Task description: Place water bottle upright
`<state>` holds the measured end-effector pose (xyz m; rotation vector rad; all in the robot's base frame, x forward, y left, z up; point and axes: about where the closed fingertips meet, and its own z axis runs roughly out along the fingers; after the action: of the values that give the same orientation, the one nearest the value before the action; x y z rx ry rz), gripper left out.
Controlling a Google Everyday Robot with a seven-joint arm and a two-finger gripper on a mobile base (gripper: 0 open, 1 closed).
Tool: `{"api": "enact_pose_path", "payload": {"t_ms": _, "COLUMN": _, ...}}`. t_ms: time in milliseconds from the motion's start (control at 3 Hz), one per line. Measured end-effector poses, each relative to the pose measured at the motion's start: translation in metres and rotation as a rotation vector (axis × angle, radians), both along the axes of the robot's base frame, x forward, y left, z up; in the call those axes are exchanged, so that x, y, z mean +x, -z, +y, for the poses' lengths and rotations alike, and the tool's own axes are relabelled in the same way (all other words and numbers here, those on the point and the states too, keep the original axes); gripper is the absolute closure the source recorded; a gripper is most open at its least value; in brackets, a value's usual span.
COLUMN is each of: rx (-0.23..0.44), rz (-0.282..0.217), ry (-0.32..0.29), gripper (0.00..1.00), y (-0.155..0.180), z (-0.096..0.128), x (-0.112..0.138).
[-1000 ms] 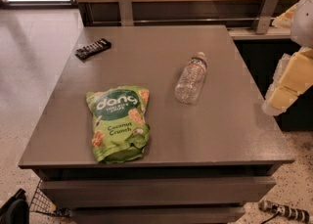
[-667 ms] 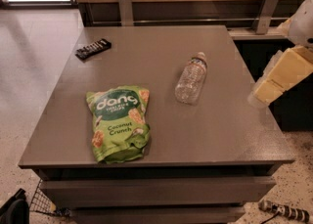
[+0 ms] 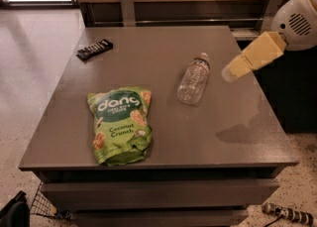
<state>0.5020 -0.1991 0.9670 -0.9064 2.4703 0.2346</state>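
Observation:
The water bottle (image 3: 193, 78) is a small clear ribbed bottle with a white cap. It lies on its side right of the middle of the grey table (image 3: 163, 137), cap pointing to the far side. My gripper (image 3: 229, 74) is the pale yellow tip of the arm that reaches in from the upper right. It hangs above the table just right of the bottle's cap end, apart from the bottle.
A green snack bag (image 3: 121, 123) lies flat at the table's front left. A dark candy bar (image 3: 94, 49) lies at the far left corner. A wooden wall with metal brackets runs behind the table. The table's right edge drops to light speckled floor.
My arm has swung left and farther in over the table, from beyond the right edge to close beside the bottle's cap. The bottle and bag have not moved.

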Motion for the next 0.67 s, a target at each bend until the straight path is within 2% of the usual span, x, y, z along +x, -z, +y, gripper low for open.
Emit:
{"api": "enact_pose_path", "payload": {"t_ms": 333, "rx": 0.071, "rz": 0.053, "ry": 0.118, "gripper": 0.0, "y": 0.018, "z": 0.003, "x": 0.027}}
{"api": "enact_pose_path", "payload": {"t_ms": 667, "rx": 0.079, "rz": 0.113, "ry": 0.238, "gripper": 0.0, "y": 0.034, "z": 0.007, "x": 0.053}}
